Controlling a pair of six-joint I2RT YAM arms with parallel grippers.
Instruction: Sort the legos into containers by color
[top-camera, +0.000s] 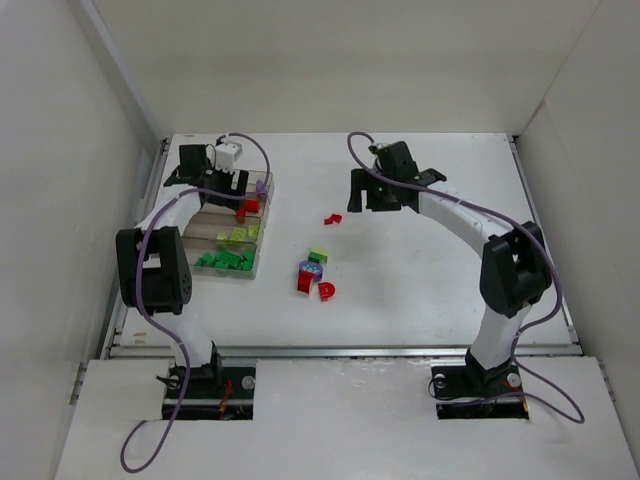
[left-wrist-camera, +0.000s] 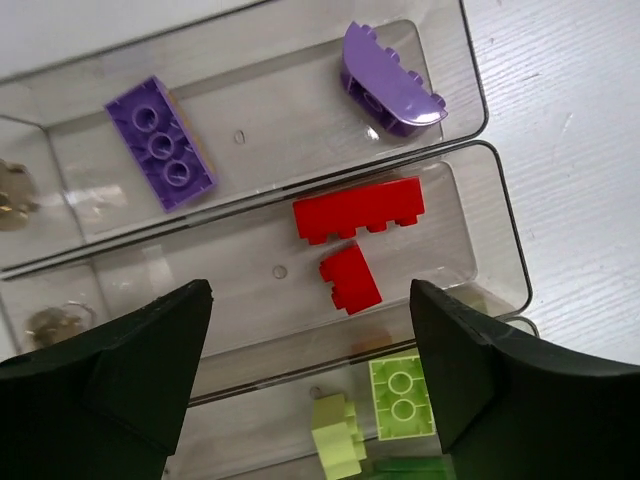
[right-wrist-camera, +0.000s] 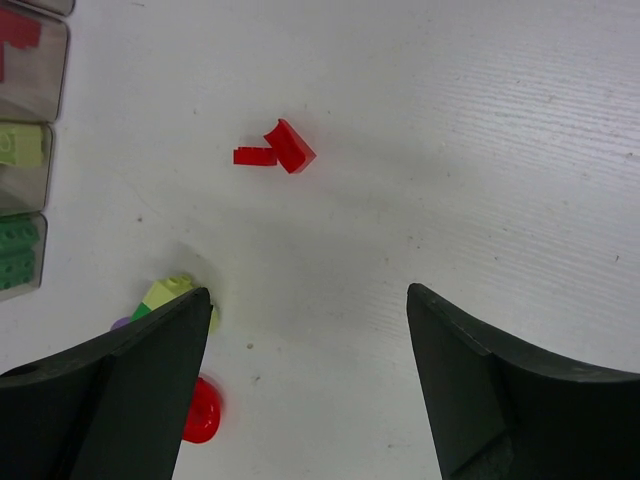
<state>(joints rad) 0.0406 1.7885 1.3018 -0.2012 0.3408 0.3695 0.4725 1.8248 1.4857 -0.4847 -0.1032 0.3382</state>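
The clear organizer box sits at the left, its rows holding purple, red, yellow-green and dark green legos. My left gripper hovers open and empty over its far end. In the left wrist view the gripper is above the red bricks, with purple bricks beyond and yellow-green ones below. My right gripper is open and empty above the table, right of a loose red pair, which also shows in the right wrist view.
A loose cluster lies mid-table: a yellow-green brick, a purple-blue round piece, a red brick and a red round piece. White walls enclose the table on the left, back and right.
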